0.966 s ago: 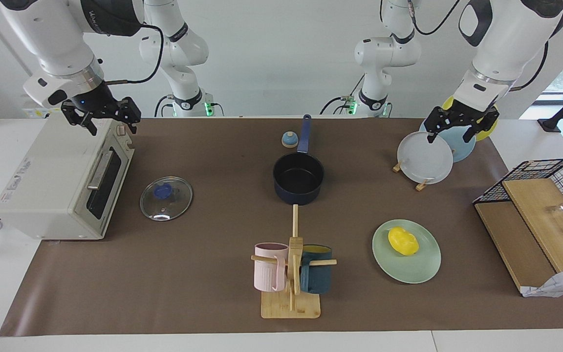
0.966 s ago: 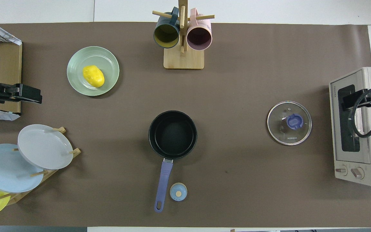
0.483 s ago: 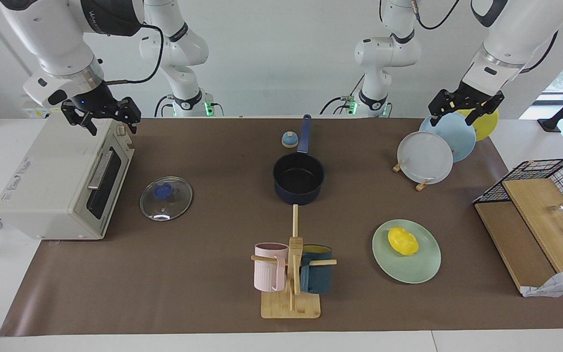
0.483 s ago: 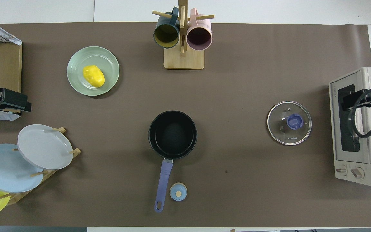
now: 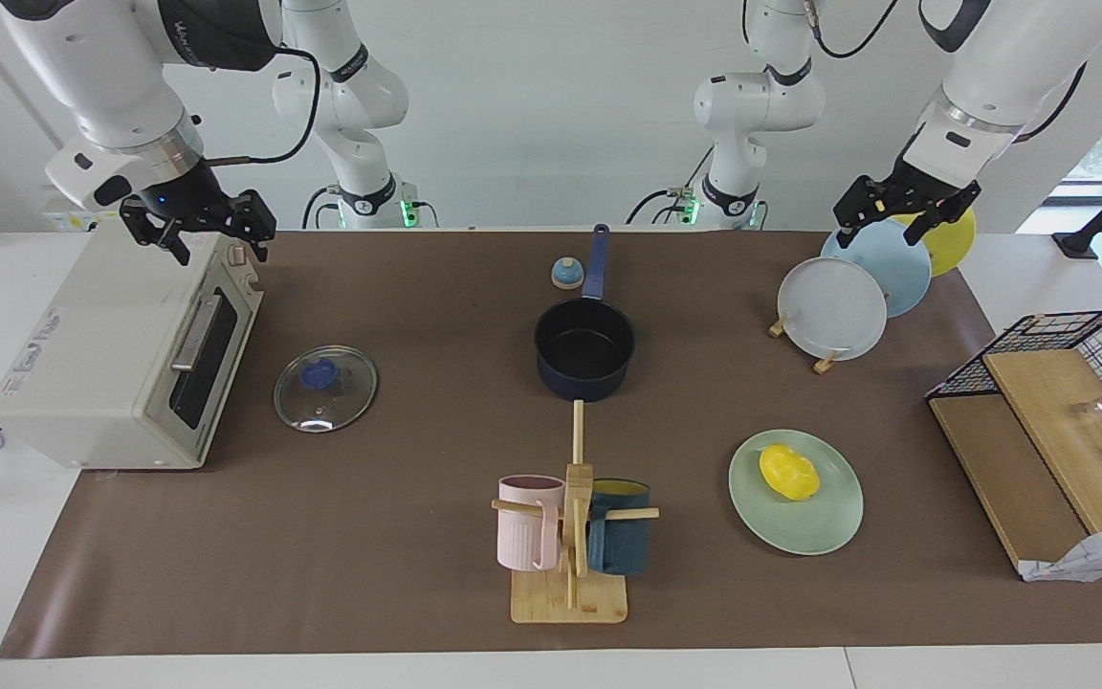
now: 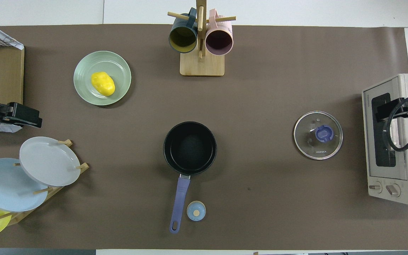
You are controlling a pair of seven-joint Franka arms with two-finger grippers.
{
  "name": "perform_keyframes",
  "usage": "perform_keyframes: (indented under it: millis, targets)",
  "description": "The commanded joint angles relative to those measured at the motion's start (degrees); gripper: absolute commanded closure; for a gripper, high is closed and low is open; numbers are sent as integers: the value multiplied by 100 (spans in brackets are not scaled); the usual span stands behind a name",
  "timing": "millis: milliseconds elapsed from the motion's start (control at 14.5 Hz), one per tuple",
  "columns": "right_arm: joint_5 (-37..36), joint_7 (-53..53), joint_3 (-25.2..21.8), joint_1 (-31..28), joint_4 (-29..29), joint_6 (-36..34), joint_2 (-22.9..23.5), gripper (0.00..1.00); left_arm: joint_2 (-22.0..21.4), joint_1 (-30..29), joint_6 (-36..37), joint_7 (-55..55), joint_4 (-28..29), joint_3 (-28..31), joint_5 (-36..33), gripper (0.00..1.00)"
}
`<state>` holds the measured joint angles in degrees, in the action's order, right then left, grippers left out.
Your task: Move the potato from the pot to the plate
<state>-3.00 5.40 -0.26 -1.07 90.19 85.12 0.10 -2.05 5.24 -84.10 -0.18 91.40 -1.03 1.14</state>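
The yellow potato (image 5: 789, 472) lies on the mint-green plate (image 5: 824, 528), toward the left arm's end of the table; the overhead view shows the potato (image 6: 102, 83) a little off the middle of the plate (image 6: 116, 67). The navy pot (image 5: 584, 349) stands empty mid-table, its handle pointing toward the robots; its black inside shows in the overhead view (image 6: 190, 148). My left gripper (image 5: 898, 218) is open and empty, raised beside the plate rack. My right gripper (image 5: 216, 239) is open and empty, waiting over the toaster oven's top.
A rack holds a grey-white plate (image 5: 831, 308), a light blue plate (image 5: 898, 271) and a yellow plate (image 5: 955, 239). A glass lid (image 5: 325, 388) lies beside the toaster oven (image 5: 111, 354). A mug tree (image 5: 570, 536) stands farther from the robots than the pot. A wire basket (image 5: 1058, 383) stands at the left arm's end.
My left gripper has barely moved. The potato, plate, pot and right arm have not moved.
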Motion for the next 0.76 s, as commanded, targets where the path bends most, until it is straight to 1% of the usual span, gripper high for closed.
perform_keyframes:
  millis: [0,207,690]
  targets:
    - [89,-39,-17,-8,-1,-83,-19,0,-68,100,-142,141,62,111,-105,0]
    - [89,-39,-17,-8,8,-83,-19,0,11,91,-11,159,-131,120,-131,0]
    - [89,-39,-17,-8,-1,-83,-19,0,-33,47,-19,176,-70,94,-79,0]
